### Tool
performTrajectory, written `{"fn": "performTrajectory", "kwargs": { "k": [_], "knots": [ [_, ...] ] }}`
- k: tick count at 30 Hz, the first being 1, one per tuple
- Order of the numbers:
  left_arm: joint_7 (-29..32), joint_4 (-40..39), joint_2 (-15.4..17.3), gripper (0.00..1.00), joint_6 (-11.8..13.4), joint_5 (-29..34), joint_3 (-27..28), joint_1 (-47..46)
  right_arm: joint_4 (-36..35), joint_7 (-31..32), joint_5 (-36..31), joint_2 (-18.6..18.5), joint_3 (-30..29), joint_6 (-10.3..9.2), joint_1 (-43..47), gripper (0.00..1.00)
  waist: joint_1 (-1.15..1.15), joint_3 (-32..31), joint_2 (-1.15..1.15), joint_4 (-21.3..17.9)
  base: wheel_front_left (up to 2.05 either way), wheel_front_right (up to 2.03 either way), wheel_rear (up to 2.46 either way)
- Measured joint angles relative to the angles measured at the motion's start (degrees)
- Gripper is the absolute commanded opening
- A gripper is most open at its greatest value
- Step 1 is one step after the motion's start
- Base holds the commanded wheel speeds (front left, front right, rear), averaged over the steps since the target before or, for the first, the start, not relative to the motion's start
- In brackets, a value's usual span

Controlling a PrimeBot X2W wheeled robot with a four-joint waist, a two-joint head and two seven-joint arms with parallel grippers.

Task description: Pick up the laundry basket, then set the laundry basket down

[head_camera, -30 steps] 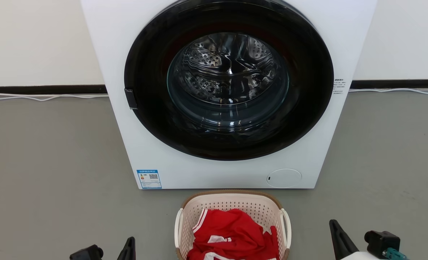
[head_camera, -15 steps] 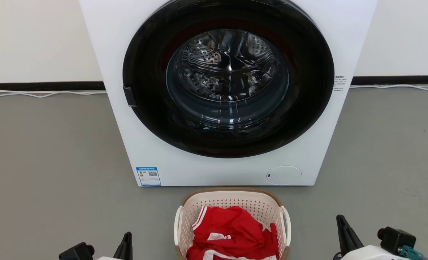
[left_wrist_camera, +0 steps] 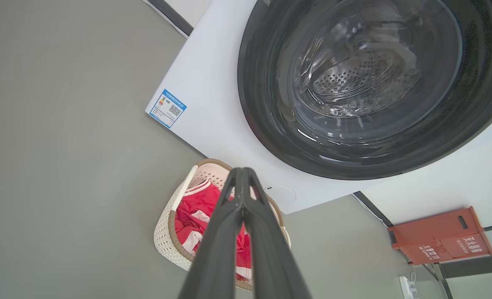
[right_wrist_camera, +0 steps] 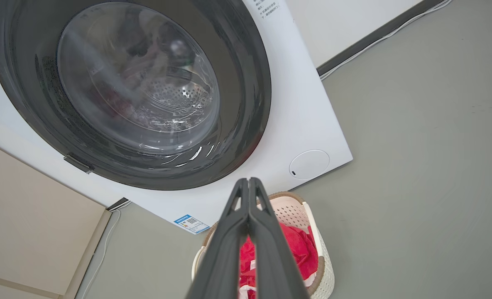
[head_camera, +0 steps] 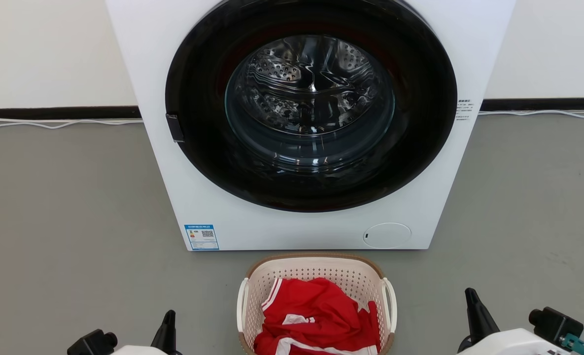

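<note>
The laundry basket (head_camera: 316, 272) sits on the grey floor (head_camera: 75, 222) just in front of the white washing machine (head_camera: 198, 197), with a crumpled red garment (head_camera: 321, 315) inside it. The left gripper (left_wrist_camera: 241, 171) and the right gripper (right_wrist_camera: 249, 181) hang either side of the basket, clear of its handles. Each has its jaws pressed together, holding nothing.

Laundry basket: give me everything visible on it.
The laundry basket is cream-white perforated plastic, rounded-rectangular, with a brown woven-look rim and a white loop handle on each side. It stands upright on the grey floor, close in front of the washing machine. A crumpled red garment with white trim lies inside. Its near end is cut off in the head view. The left gripper and right gripper are off it, jaws shut.
</note>
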Motion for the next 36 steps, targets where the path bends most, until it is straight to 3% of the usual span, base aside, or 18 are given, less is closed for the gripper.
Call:
{"fn": "performTrajectory", "kwargs": {
  "k": [36],
  "knots": [
    [5.9, -5.2, -0.4, 0.0, -2.4, -19.1, 3.9, -0.9, -5.2, 5.5, 25.2, 0.0, -2.5, 0.0, -0.5, 0.0, 0.0, 1.8, 0.0, -0.2, 0.0, 0.0, 0.0]
  ]
}}
